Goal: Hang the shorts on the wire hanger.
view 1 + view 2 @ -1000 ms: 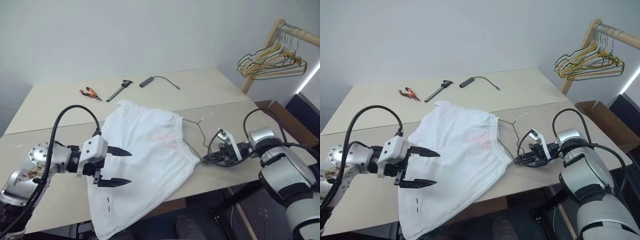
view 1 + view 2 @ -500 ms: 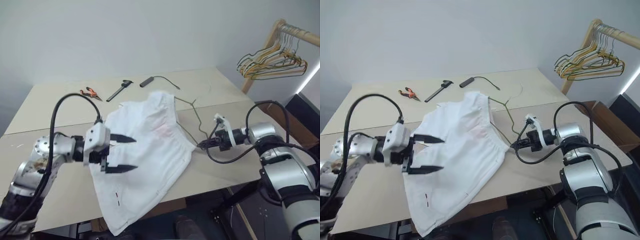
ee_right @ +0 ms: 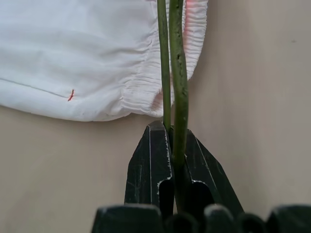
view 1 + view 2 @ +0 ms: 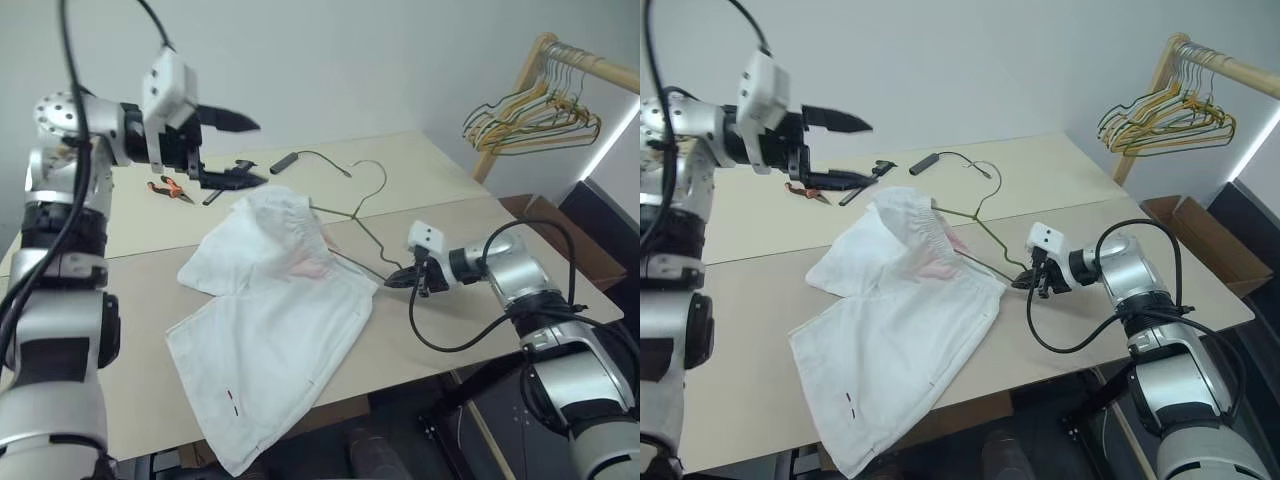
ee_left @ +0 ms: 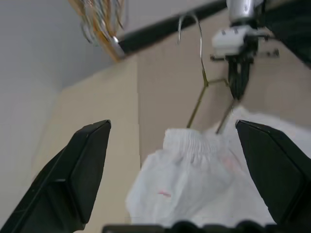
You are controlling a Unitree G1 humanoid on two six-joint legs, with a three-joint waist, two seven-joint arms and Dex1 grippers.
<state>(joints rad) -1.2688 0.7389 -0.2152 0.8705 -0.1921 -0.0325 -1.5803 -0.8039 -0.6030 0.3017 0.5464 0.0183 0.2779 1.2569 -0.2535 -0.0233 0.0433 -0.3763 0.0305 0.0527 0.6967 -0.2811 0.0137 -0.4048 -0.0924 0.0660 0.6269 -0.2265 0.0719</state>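
I had lifted my left gripper clear, jaws wide and empty. My right gripper, clamped on the wire hanger, had tilted it, bunching the shorts on the table; threading seemed underway.

The light is soft and even, bright enough everywhere, without hard glare. A narrow white strip of strong light stands at the far right edge, behind the right hand. The shorts look almost overexposed, and their folds give only weak grey shadows. Under the left hand the table carries no distinct shadow. In the left wrist view the picture is partly blurred: the dark fingers are fairly crisp, but the wire hanger beyond them is smeared. In the right wrist view the wire near the fingertips is sharp.
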